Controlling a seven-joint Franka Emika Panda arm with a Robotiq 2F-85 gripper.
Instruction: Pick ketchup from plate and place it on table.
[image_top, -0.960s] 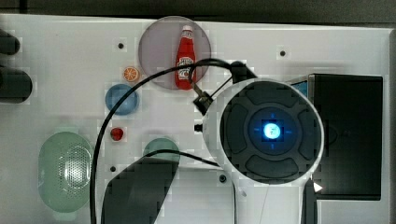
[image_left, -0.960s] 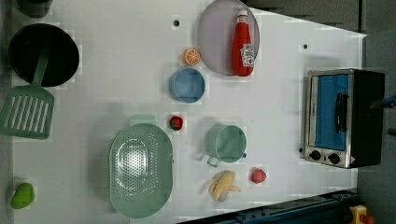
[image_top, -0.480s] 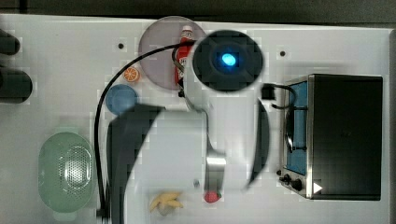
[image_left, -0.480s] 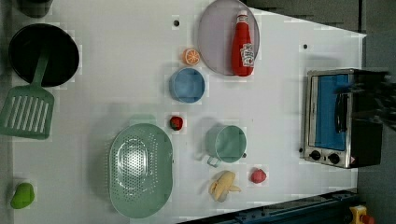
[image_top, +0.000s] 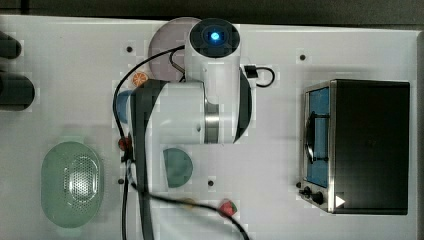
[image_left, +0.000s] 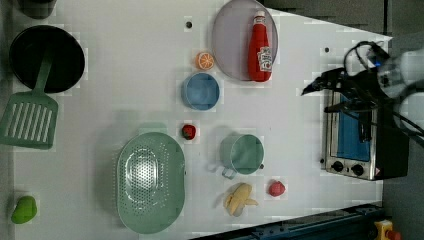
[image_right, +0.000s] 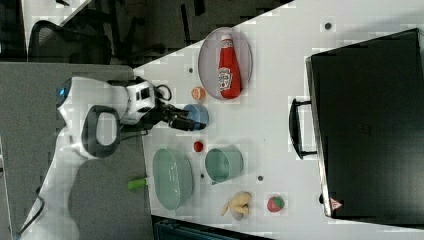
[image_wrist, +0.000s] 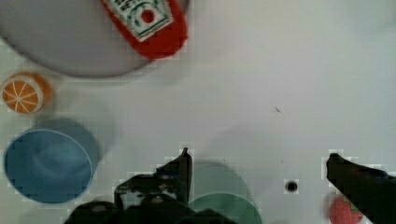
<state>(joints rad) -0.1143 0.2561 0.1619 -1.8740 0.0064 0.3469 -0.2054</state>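
The glossy red plastic ketchup (image_left: 260, 49) (white cap, paper label) lies flat on the smooth round greyish-lilac plate (image_left: 229, 45), on the matte white table (image_left: 125, 75). The black gripper (image_wrist: 257, 168) gapes wide, holding nothing.

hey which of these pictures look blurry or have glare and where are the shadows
Wrist view: the ketchup and plate look soft, the dark fingers blurred at their edges. Top view: a bright blue light glares on the arm. Left view: soft shadows lie beside the green cup and colander.
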